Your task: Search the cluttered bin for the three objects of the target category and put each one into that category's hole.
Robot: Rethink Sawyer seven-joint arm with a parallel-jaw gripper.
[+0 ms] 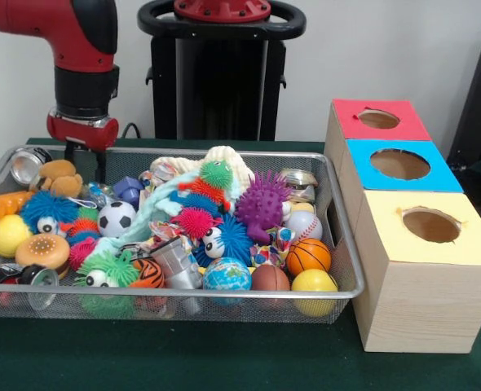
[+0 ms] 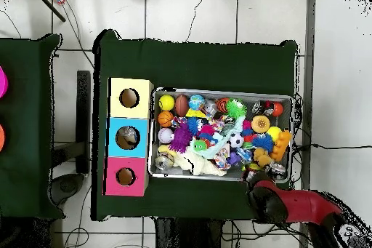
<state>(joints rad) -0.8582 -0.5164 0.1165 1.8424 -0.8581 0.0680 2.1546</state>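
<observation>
Up at the bin's (image 1: pixel 350 289) far corner hung the end effector (image 1: pixel 84 163), near a teddy (image 1: pixel 59 175); open or clenched, I could not tell; the toy-filled bin sat beside three boxes (image 1: pixel 412 236).

Bin (image 1: pixel 350 244) w/ toys on table (image 1: pixel 224 358), 3 boxes (image 1: pixel 420 277) just beside, arm (image 1: pixel 84 73) over bin's far corner

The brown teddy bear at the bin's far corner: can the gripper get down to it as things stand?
Probably yes. The gripper hangs right beside the teddy bear, which lies on top of the clutter with nothing over it. The bin rim and a silver can sit close by, so room to the side is tight.
</observation>
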